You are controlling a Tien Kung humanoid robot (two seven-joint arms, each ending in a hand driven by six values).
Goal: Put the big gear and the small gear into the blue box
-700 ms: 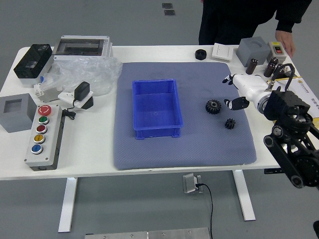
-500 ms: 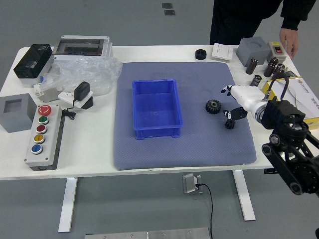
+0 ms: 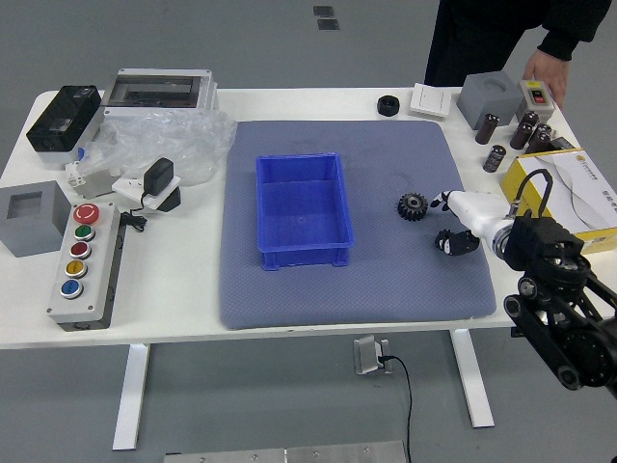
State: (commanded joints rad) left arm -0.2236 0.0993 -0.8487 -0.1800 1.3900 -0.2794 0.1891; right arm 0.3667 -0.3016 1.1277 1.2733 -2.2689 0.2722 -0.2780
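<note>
The big gear (image 3: 413, 206) and small gear (image 3: 442, 238) lie on the grey mat (image 3: 386, 289), right of the blue box (image 3: 305, 210). Over the small gear is the open right hand (image 3: 480, 214), fingers parted. A person's hand (image 3: 548, 71) is at the worktop's (image 3: 174, 289) far right.

The black right arm (image 3: 556, 313) has a white-shelled hand (image 3: 441, 220) and a looping black cable (image 3: 548, 175).

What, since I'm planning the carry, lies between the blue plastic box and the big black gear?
Only bare grey-blue mat between the box and gear, in the head view.
</note>
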